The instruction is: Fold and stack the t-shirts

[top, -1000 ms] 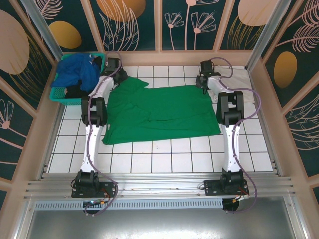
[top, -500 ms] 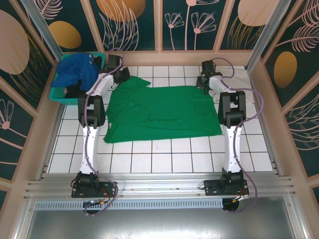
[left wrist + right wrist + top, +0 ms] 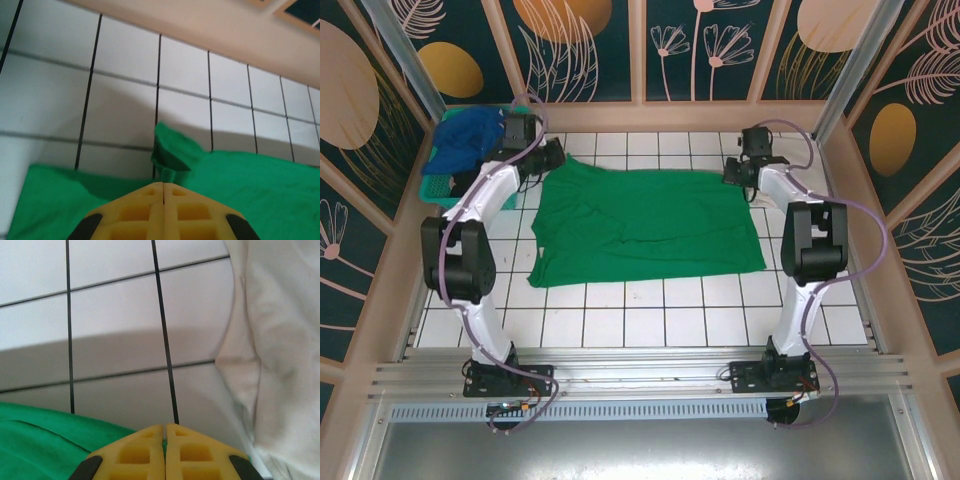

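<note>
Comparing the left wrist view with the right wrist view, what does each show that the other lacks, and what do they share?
Left wrist: a puckered peak of the green t-shirt just ahead of the shut left hand, and the pale wall base. Right wrist: a cream-white t-shirt lying right of the shut right hand. Both: green cloth meeting a closed yellow hand, over the white tiled table.

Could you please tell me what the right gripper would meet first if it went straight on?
Probably bare tiled table beyond the right gripper, shut on the green t-shirt; the cream t-shirt lies rightward.
</note>
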`<state>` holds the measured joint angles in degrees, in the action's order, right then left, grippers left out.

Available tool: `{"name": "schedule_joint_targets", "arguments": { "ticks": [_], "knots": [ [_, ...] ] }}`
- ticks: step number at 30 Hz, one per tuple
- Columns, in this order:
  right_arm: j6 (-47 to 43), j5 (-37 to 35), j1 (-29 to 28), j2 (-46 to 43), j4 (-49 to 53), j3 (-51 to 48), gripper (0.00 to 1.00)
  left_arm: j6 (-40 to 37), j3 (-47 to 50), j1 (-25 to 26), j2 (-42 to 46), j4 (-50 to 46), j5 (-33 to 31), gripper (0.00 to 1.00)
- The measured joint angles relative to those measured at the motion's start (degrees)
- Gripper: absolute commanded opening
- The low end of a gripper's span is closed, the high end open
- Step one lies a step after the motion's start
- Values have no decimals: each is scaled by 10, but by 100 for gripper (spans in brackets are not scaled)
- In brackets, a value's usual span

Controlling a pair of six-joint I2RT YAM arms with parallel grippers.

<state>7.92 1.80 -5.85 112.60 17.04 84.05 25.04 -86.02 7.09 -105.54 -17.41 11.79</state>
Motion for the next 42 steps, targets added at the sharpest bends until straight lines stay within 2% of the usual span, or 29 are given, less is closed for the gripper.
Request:
{"name": "schedule_joint_targets", "arguments": {
  "ticks": [5,11,15,21,34,36,39,42],
  "knots": [
    [-2,43,22,-48,-36,-95,0,1,163,0,123,23,3,0],
    [-1,65,32,-62,-63,-154,0,15,333,0,261,67,2,0],
    [1,75,35,-69,-75,-179,1,32,413,0,305,84,4,0],
    [5,78,38,-94,-81,-206,0,46,461,0,321,86,10,0],
    [16,82,44,-112,-87,-242,1,59,475,0,382,87,-6,0],
    [17,81,44,-112,-87,-247,7,64,492,0,384,88,-4,0],
    [21,76,44,-112,-86,-250,8,70,521,0,388,89,-1,0],
    [30,67,44,-112,-85,-250,15,75,541,0,388,89,0,0]
  ]
}}
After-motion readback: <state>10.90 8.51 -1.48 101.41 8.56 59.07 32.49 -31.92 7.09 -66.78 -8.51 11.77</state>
